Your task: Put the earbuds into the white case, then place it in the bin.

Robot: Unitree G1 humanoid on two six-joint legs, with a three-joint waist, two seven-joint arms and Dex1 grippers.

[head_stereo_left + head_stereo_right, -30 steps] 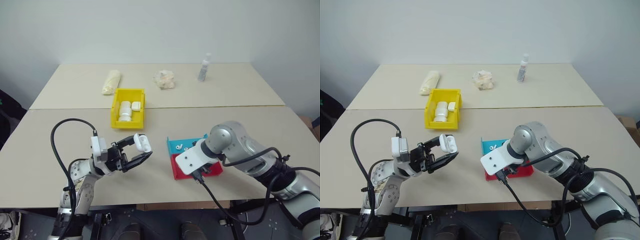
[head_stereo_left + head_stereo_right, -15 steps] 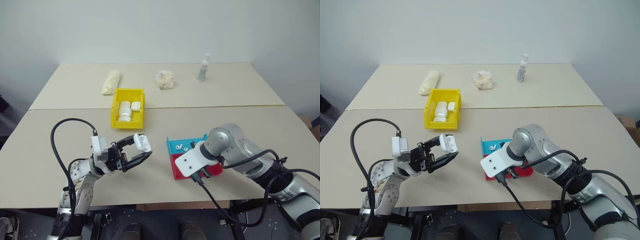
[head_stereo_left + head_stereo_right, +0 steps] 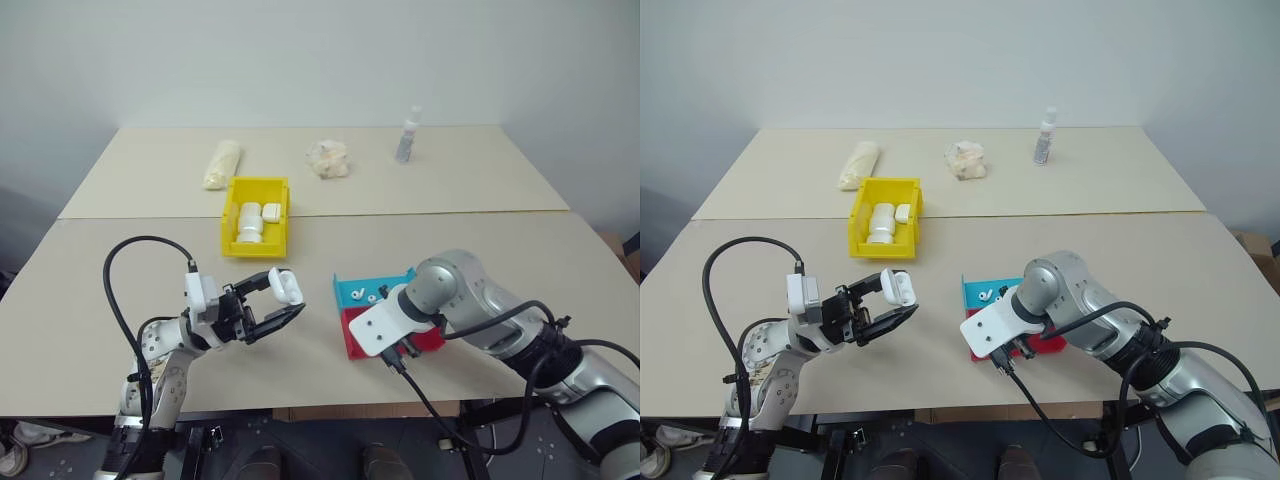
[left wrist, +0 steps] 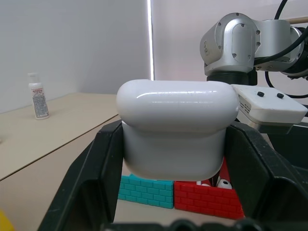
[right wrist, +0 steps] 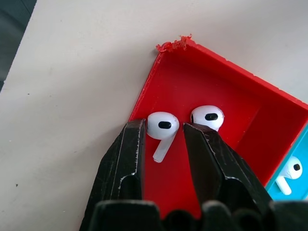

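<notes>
My left gripper (image 3: 284,302) hovers above the table's front left, shut on the white case (image 3: 286,286), which sits upright between its black fingers (image 4: 108,168); the case (image 4: 178,125) has its lid open. My right gripper (image 5: 163,132) points down into the red tray (image 5: 240,110). Its fingertips (image 5: 134,139) press on both sides of one earbud (image 5: 162,126) that lies on the tray floor. A second earbud (image 5: 208,117) lies just beside it. The yellow bin (image 3: 229,215) stands behind my left gripper, with several white cases inside.
A blue tray (image 3: 350,289) holding more earbuds (image 5: 291,171) adjoins the red tray (image 3: 353,338). At the far side of the table stand a small bottle (image 3: 407,135), a crumpled pale wad (image 3: 329,159) and a cream roll (image 3: 222,163).
The right wrist has shifted slightly over the red tray. The left gripper with the case has stayed put.
</notes>
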